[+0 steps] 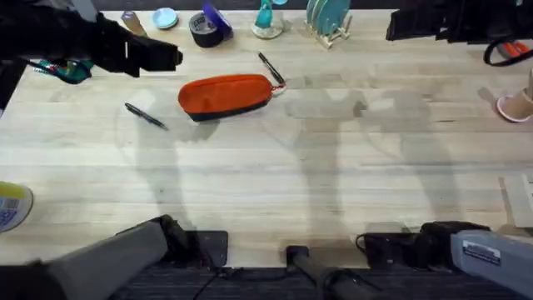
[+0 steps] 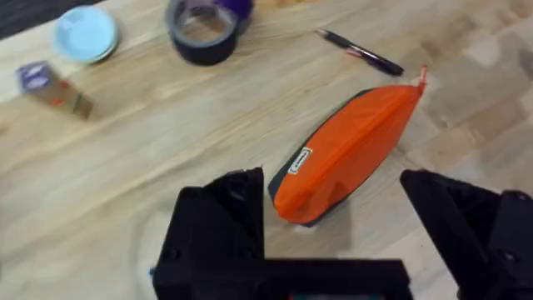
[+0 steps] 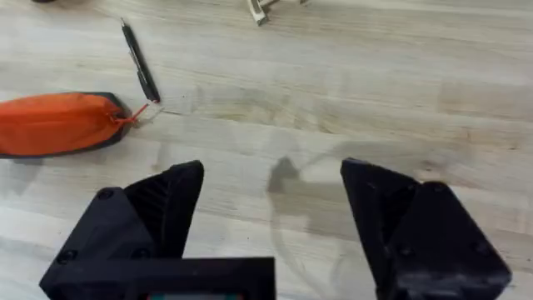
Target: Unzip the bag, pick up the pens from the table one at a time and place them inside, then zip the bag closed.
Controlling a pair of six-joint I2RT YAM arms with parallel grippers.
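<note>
A: So why are both grippers hanging clear of the bag (image 1: 226,96)?

B: Probably lining up for the zipper; it's looking shut. The left gripper (image 2: 333,217) is hovering with fingers spread off to the left of the bag, the right gripper (image 3: 271,217) is also gaping, over bare tabletop (image 1: 275,192).

A: Counts?

B: One bag lying near the far edge; two pens (image 1: 146,116), one at each end (image 1: 271,67).

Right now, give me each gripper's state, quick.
Left gripper: open, holding nothing, off to the left of the orange bag.
Right gripper: open, holding nothing.
</note>
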